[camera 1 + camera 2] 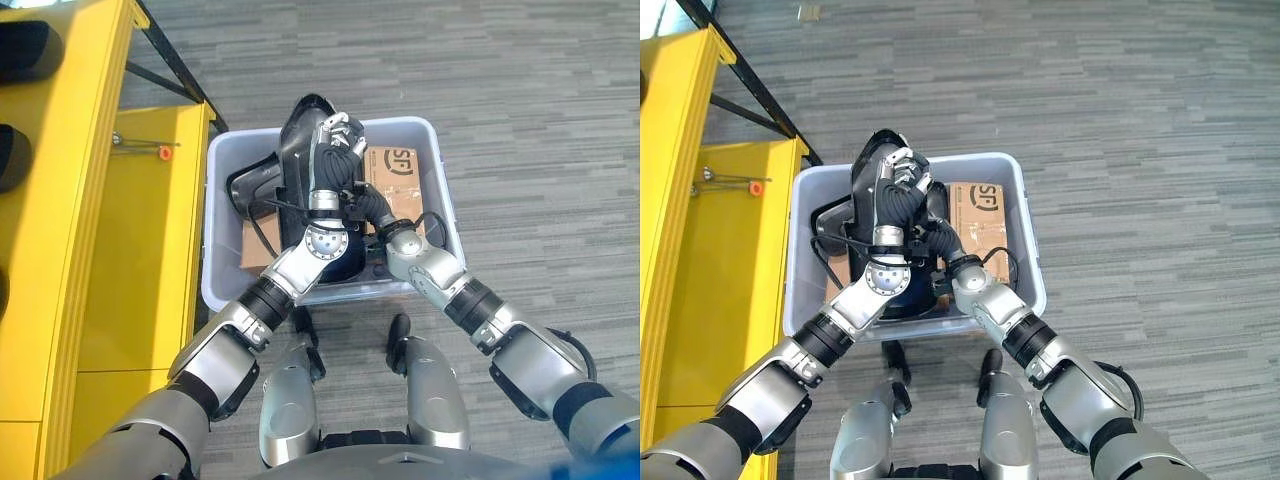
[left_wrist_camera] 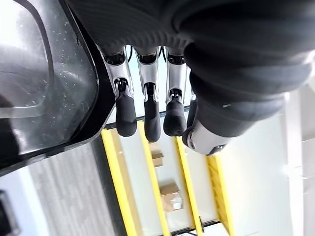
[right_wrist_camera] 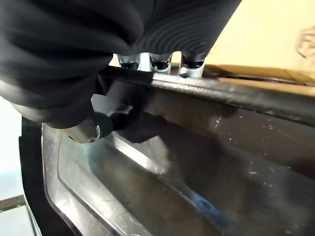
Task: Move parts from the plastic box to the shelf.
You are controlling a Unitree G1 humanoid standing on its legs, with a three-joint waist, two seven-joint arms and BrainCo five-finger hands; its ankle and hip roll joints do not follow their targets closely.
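left hand: in the air beside the black part | right hand: clamping its side | part standing tilted in box | shelf beside

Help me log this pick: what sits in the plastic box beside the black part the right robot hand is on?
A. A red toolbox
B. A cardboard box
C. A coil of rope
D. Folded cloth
B: a brown cardboard box lies in the plastic box next to the black part, which the right robot hand is on.
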